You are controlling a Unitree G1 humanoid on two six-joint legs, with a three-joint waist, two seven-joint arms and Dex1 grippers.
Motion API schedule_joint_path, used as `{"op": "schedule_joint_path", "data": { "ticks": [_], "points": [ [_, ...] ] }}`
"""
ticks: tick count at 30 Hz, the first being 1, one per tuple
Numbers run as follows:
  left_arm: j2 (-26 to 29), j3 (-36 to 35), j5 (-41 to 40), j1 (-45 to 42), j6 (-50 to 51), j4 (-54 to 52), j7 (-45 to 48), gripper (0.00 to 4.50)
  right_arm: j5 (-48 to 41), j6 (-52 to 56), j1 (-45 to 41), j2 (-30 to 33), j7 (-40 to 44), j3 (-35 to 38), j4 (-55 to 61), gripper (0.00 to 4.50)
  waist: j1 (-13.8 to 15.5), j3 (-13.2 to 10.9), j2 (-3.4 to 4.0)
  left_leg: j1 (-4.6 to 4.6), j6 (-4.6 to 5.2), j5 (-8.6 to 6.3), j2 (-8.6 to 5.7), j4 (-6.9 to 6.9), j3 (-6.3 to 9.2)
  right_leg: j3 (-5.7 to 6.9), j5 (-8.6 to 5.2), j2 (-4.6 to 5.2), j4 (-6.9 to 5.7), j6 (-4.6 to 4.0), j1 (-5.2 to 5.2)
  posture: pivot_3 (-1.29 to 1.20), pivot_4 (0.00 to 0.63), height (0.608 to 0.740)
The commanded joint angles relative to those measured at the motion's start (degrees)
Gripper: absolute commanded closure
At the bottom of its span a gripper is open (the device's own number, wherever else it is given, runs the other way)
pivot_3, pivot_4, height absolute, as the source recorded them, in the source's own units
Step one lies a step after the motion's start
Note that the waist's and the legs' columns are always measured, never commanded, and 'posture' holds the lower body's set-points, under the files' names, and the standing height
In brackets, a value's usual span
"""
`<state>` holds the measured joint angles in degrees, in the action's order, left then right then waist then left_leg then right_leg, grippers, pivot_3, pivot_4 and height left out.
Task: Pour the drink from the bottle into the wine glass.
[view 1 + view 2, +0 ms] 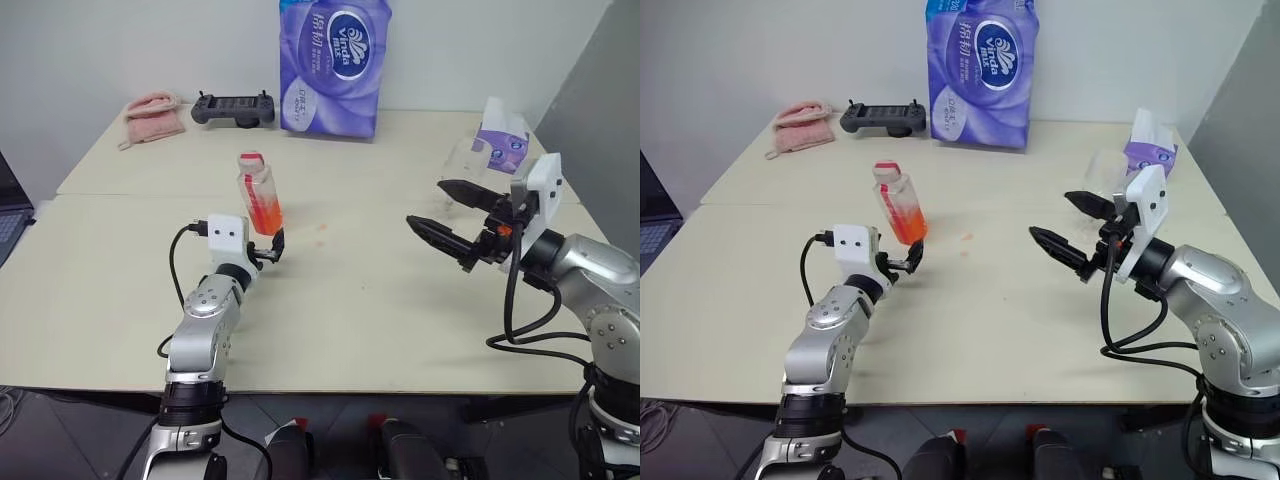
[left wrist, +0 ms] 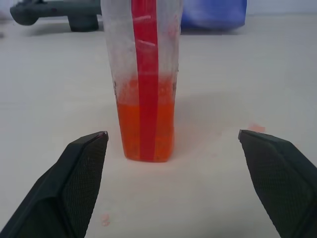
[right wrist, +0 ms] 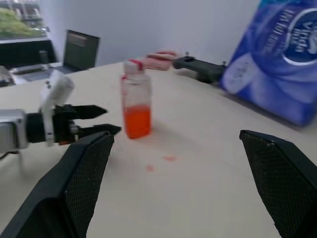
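The bottle (image 1: 258, 190) stands upright on the table with its pink-and-white cap on. The orange-red drink (image 1: 266, 216) fills its lower part. My left gripper (image 1: 268, 243) is level just in front of it, open. In the left wrist view the bottle (image 2: 146, 99) stands a little beyond the two spread fingertips, untouched. My right gripper (image 1: 425, 203) hovers above the table at the right, open and empty, pointing left toward the bottle (image 3: 136, 106). A clear shape that looks like the wine glass (image 1: 463, 162) stands behind its fingers, partly hidden.
A large purple tissue pack (image 1: 335, 65), a black controller (image 1: 233, 108) and a pink cloth (image 1: 153, 115) lie along the far edge. A small tissue packet (image 1: 503, 138) sits at the back right. Orange drops (image 1: 320, 228) mark the table right of the bottle.
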<state>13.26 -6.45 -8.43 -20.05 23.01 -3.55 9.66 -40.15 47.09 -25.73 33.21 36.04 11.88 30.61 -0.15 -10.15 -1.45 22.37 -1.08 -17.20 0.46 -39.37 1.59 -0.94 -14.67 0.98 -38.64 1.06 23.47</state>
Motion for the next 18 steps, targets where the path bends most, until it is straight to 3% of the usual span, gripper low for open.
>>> {"op": "schedule_joint_path", "data": {
  "ticks": [1, 18],
  "points": [
    [0.2, 0.1, 0.7, -0.8, -1.8, -1.5, -0.2, 0.0, -2.7, 0.9, -1.0, -1.1, -1.4, -0.8, 0.7, 0.03, 0.0, 0.0, 0.0, 0.0, 0.0, 0.0, -0.01, 0.0, 0.0, 0.0, 0.0, 0.03, 0.01, 0.0, 0.0, 0.0, 0.15, 0.74],
    [1.6, -1.2, 0.3, -5.5, -3.4, 3.3, 1.0, 0.0, -1.6, -1.3, 0.0, -2.8, -5.7, -3.7, 2.2, 0.03, 0.0, 0.0, 0.0, 0.03, 0.0, 0.0, -0.02, 0.01, 0.0, 0.01, 0.0, 0.06, 0.02, 0.01, 0.02, 0.0, 0.15, 0.74]
  ]
}}
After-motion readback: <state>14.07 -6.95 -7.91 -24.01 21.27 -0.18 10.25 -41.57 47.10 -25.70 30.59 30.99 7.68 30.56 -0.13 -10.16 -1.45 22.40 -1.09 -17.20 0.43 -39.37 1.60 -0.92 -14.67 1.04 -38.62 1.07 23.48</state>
